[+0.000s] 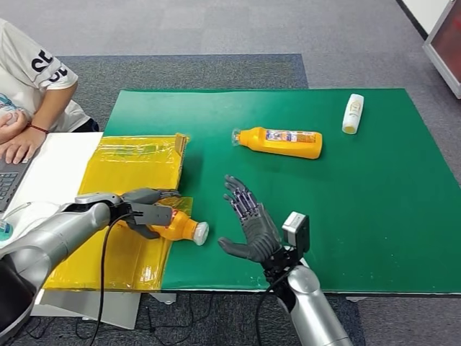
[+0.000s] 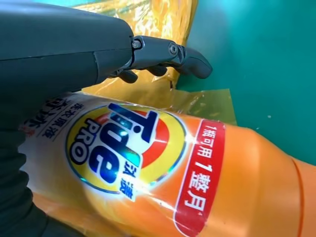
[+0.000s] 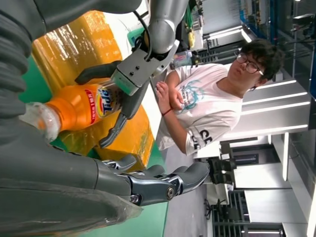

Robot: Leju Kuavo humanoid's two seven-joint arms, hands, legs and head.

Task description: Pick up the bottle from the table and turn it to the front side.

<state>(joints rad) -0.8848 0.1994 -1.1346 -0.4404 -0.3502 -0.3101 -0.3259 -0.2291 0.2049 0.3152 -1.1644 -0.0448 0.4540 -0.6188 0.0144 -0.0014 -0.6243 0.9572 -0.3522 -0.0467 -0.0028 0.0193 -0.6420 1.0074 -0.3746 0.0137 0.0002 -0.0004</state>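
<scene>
place: office or lab workroom | evidence: grey carpet floor (image 1: 217,29); green mat-covered table (image 1: 353,216); seated person in white T-shirt (image 3: 209,106) at dark laptop keyboard (image 1: 8,184); long ceiling light strips (image 3: 275,106)

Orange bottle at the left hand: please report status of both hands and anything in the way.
Left hand open around orange bottle, label visible in left wrist view. Right hand open, beside the cap. Second orange bottle and white bottle lie apart, not in the way.

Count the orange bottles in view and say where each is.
2. One bottle is within the open left hand at the yellow sheet's edge. The other bottle lies on its side mid-mat. None appear hidden.
</scene>
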